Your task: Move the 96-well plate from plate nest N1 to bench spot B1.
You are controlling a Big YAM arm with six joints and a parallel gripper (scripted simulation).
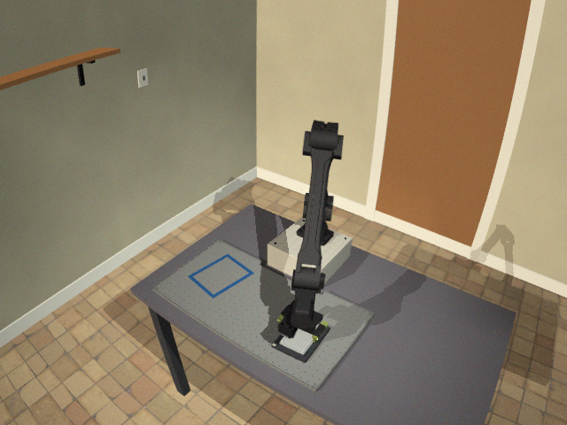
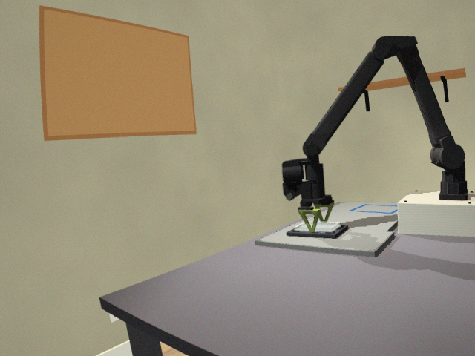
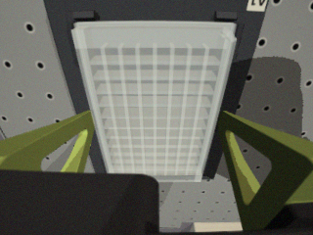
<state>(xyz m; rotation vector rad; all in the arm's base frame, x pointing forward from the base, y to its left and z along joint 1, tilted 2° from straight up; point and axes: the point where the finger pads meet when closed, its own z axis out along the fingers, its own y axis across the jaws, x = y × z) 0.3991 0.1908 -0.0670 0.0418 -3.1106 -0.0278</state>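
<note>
The clear 96-well plate (image 3: 154, 100) (image 1: 302, 343) sits flat in the dark plate nest N1 near the front right of the perforated deck. It also shows in the side view (image 2: 320, 226). My gripper (image 3: 156, 117) is open, lowered over the plate, with one green finger on each long side of it. The fingertips stand beside the plate's edges with a small gap on each side. The gripper also shows in the side view (image 2: 315, 220) and from above (image 1: 299, 330). The blue taped outline B1 (image 1: 221, 274) lies empty at the deck's far left corner, also seen from the side (image 2: 374, 208).
The arm's white base block (image 1: 310, 251) stands behind the deck, between nest and outline. The grey perforated deck (image 1: 260, 306) rests on a dark table; its front edge lies just beyond the nest.
</note>
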